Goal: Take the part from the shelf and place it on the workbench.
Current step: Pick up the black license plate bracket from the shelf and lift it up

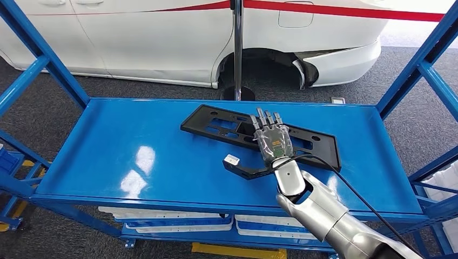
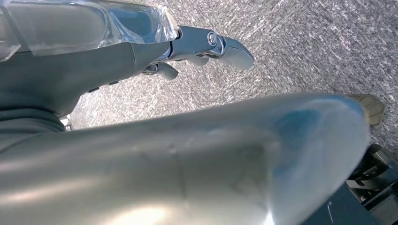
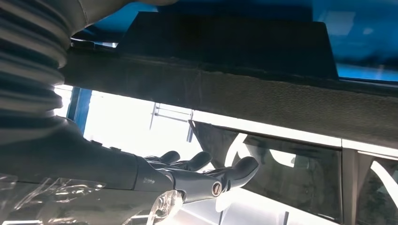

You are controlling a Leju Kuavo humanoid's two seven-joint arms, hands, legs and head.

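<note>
A long flat black part (image 1: 316, 144) with cut-outs lies on the blue shelf (image 1: 135, 156). My right hand (image 1: 273, 139) lies stretched flat over the middle of the part, fingers pointing away and apart. In the right wrist view the fingers (image 3: 202, 178) reach out straight with nothing between them, and the part's dark edge (image 3: 234, 42) runs across close by. My left hand (image 2: 206, 47) hangs over grey carpet, its fingers loose and holding nothing.
Blue uprights (image 1: 410, 75) frame the shelf on both sides. Behind it stand a white car (image 1: 162, 38) and a chrome post (image 1: 238, 48) carrying a red belt. White trays (image 1: 178, 222) sit on the level below. A black cable (image 1: 351, 189) runs along my right forearm.
</note>
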